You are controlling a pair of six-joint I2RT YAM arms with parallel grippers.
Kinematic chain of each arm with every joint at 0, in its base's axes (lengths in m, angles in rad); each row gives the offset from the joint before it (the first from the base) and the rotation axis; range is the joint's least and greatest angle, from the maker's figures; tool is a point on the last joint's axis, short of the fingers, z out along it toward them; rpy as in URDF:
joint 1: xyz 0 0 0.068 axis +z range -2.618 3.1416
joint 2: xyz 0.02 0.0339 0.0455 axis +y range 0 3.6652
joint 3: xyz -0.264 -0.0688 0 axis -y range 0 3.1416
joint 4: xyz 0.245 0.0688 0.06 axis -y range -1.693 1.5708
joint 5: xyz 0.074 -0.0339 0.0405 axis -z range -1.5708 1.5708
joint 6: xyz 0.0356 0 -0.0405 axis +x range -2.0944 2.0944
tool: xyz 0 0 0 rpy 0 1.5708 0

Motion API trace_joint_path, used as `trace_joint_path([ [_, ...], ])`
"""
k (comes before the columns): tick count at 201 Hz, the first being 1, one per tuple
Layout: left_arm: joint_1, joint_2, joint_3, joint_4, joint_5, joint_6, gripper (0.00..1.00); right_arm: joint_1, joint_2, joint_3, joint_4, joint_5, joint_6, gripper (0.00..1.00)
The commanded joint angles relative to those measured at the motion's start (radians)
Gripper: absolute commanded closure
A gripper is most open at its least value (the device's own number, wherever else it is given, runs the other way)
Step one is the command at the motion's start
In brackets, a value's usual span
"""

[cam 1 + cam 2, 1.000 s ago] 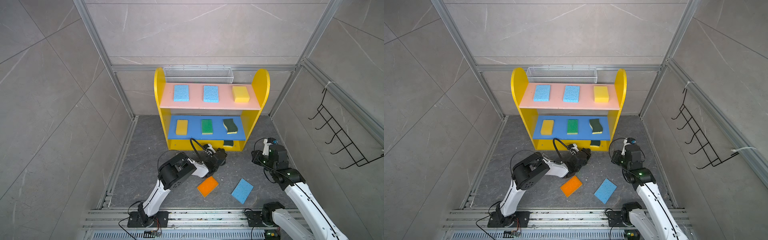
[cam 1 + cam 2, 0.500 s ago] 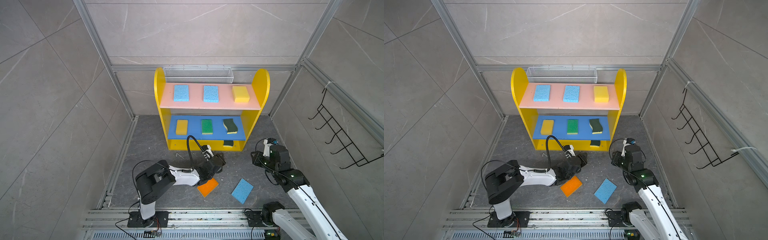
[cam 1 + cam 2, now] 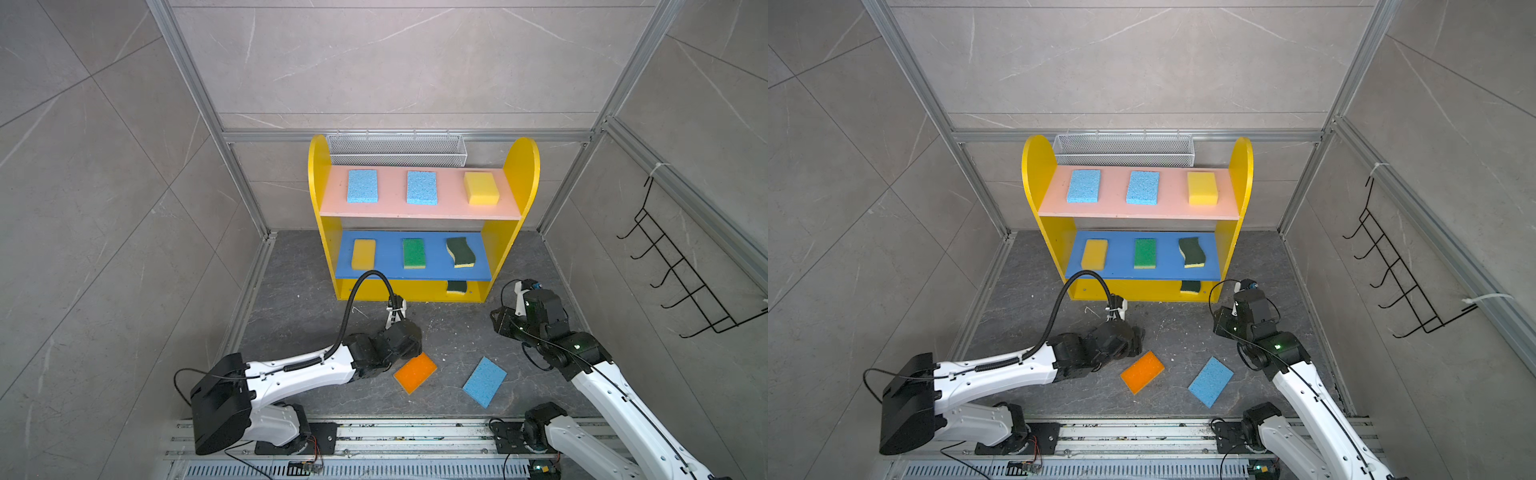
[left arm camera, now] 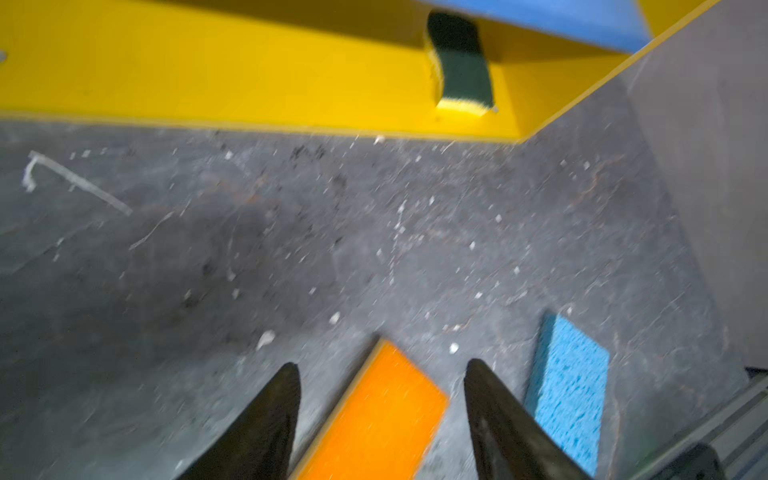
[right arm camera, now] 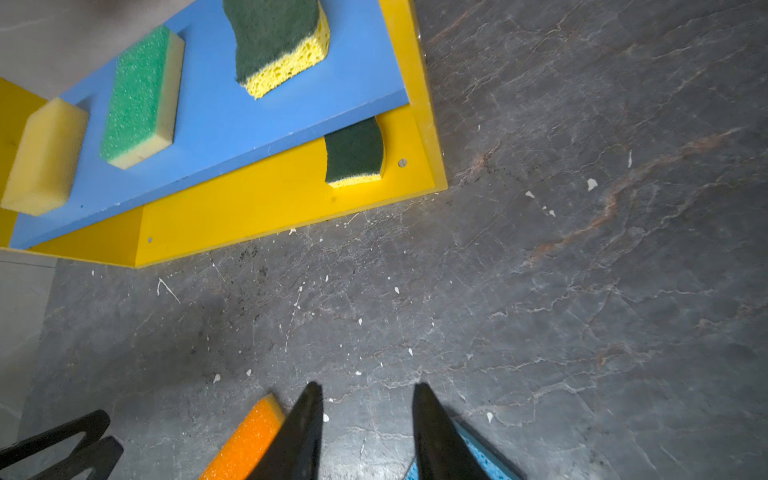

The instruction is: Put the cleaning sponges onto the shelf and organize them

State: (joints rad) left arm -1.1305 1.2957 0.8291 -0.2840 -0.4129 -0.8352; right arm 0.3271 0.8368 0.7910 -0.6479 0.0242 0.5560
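Grey tiled walls enclose a dark, crumb-speckled stone worktop. Left hand stands open, empty, over the orange sponge; right hand hangs part-open, holding nothing.

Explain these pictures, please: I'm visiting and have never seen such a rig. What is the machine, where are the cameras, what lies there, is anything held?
The left arm and right arm are white robot arms, each ending in a two-fingered gripper. Two pictures look down from overhead, nearly alike; two come from cameras on the wrists. The shelf holds seven sponges: three on its pink board, three on its blue board, one on its yellow base. On the dark floor lie an orange sponge and a light blue sponge. The left gripper, by the orange one, and the right gripper are open and empty.
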Motion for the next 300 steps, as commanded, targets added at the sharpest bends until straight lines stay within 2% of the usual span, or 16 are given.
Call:
trace_joint_path([
  [1, -0.008, -0.084, -0.053, -0.159, 0.059, 0.097, 0.30, 0.030, 0.008, 0.029, -0.060, 0.036, 0.054, 0.59],
  [31, -0.054, -0.117, -0.085, -0.221, 0.120, 0.140, 0.24, 0.054, 0.028, 0.034, -0.095, 0.050, 0.088, 0.56],
  [61, -0.126, -0.084, -0.081, -0.264, 0.049, 0.129, 0.23, 0.084, 0.041, 0.031, -0.163, 0.060, 0.141, 0.51],
  [84, -0.130, -0.076, -0.080, -0.274, 0.019, 0.107, 0.22, 0.128, 0.024, 0.006, -0.246, 0.082, 0.230, 0.45],
  [125, -0.129, -0.137, -0.100, -0.241, 0.031, 0.114, 0.18, 0.237, -0.024, -0.059, -0.362, 0.111, 0.429, 0.38],
  [146, -0.121, -0.172, -0.098, -0.272, 0.026, 0.105, 0.17, 0.352, -0.016, -0.110, -0.370, 0.111, 0.584, 0.36],
  [180, -0.079, -0.257, -0.117, -0.294, 0.053, 0.098, 0.17, 0.603, 0.082, -0.095, -0.414, 0.204, 0.820, 0.33],
  [194, -0.044, -0.296, -0.128, -0.305, 0.084, 0.100, 0.17, 0.682, 0.159, -0.059, -0.472, 0.236, 0.912, 0.24],
  [206, -0.021, -0.331, -0.135, -0.314, 0.103, 0.108, 0.17, 0.721, 0.214, -0.045, -0.468, 0.230, 0.942, 0.14],
  [213, -0.013, -0.351, -0.139, -0.316, 0.110, 0.113, 0.17, 0.732, 0.239, -0.047, -0.449, 0.207, 0.953, 0.10],
  [236, 0.007, -0.398, -0.149, -0.324, 0.129, 0.128, 0.17, 0.736, 0.268, -0.105, -0.346, 0.139, 1.005, 0.09],
  [300, 0.096, -0.416, -0.182, -0.306, 0.222, 0.185, 0.16, 0.734, 0.303, -0.188, -0.232, 0.113, 1.079, 0.06],
])
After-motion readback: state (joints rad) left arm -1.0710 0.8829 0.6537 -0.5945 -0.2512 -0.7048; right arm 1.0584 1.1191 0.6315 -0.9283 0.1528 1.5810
